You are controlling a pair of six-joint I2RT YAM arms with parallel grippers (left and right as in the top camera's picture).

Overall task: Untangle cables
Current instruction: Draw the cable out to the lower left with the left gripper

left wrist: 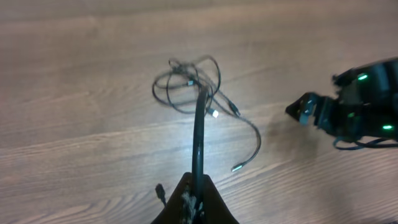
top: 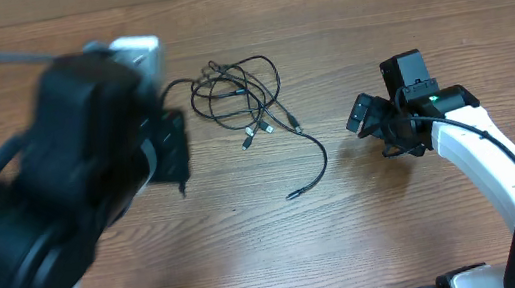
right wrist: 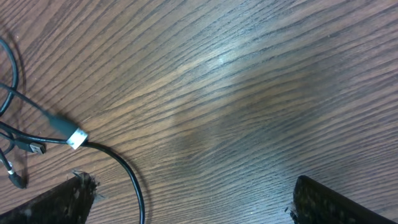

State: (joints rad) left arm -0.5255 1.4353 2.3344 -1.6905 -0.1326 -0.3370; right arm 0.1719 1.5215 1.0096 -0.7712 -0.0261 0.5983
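Note:
The cables lie as a loose black tangle on the wooden table, with silver-tipped plugs at its lower edge. One strand curves away to a plug end. My left gripper is raised high above the table and shut on one black cable that stretches down to the tangle. A short plug end dangles beside it. In the overhead view that gripper is large and blurred, left of the tangle. My right gripper stands open, low to the right of the cables. A strand lies on the table to its left.
The right arm's white link runs to the lower right corner. The left arm's bulk hides the left third of the table from above. A silver plug lies just left of the right gripper. Bare wood surrounds the cables.

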